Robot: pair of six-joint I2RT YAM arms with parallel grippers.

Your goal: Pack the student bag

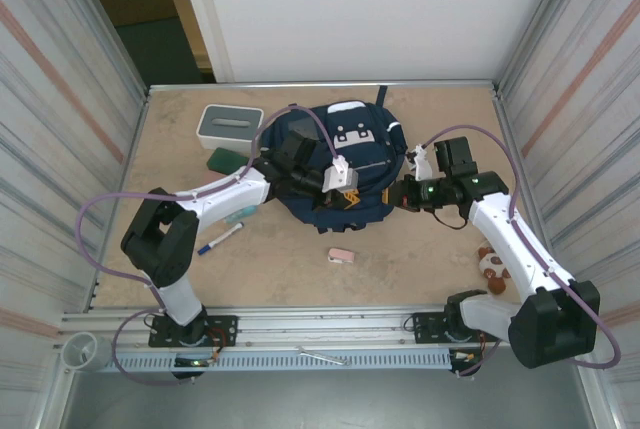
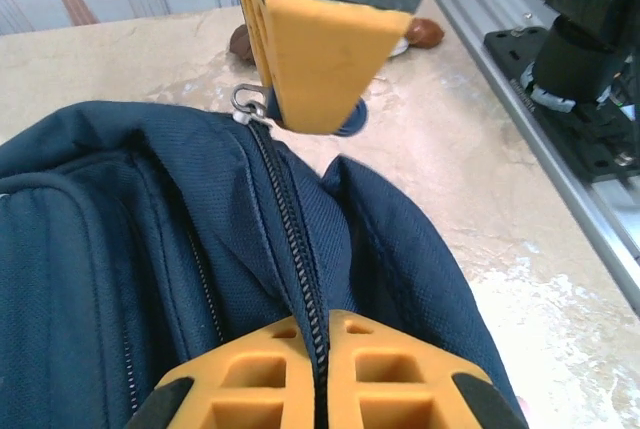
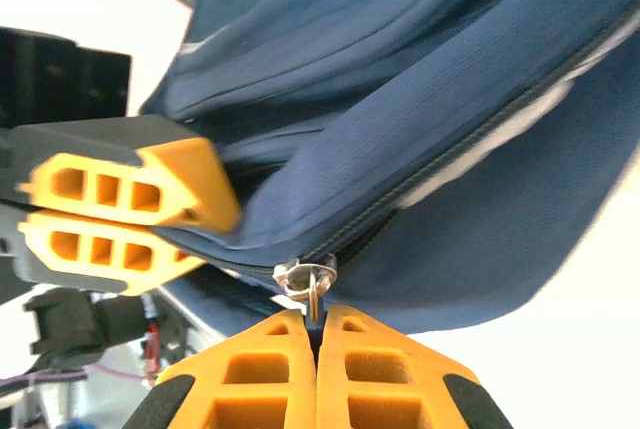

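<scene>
**Both grippers clamped along the bag's zip**

The bag (image 1: pixel 352 149) lies at the middle of the table (image 1: pixel 430 239), a little above centre in the top view, with an arm reaching in from each side.

The left gripper (image 2: pixel 320 337) is closed tight on the bag. In its wrist view the orange fingers (image 2: pixel 240 384) meet at the bottom edge with the zip line running up between them, so it seems to pinch the fabric right at the seam.

The right gripper (image 3: pixel 318 321) is also closed. Its fingertips nip the metal zip pull (image 3: pixel 306 277) at the end of the zip, low in the centre of its wrist view. The two grippers sit near each other at the bag's lower right in the top view.

A grey box (image 1: pixel 230 126) stands at the bag's upper left, with a green item (image 1: pixel 227 159) just below it. A marker (image 1: pixel 220 240) lies at lower left and a small pink thing (image 1: pixel 342 257) below the bag.
</scene>
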